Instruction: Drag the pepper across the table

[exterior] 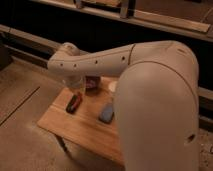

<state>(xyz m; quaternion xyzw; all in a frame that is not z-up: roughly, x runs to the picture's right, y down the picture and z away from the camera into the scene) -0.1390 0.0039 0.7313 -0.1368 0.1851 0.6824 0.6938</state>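
Note:
The light wooden table [85, 127] stands in the middle of the camera view. My arm reaches from the right across its far side. My gripper [79, 88] hangs down at the table's far left, just behind the black oblong device [74, 103]. The red-orange pepper shows against the device, at the tip of my shut gripper. The blue block [106, 112] lies to the right of the gripper, apart from it.
A dark can-like object [92, 83] and a pale round thing [113, 86] stand at the table's far edge under my arm. A dark wall with a rail runs behind the table. Bare concrete floor lies to the left and in front.

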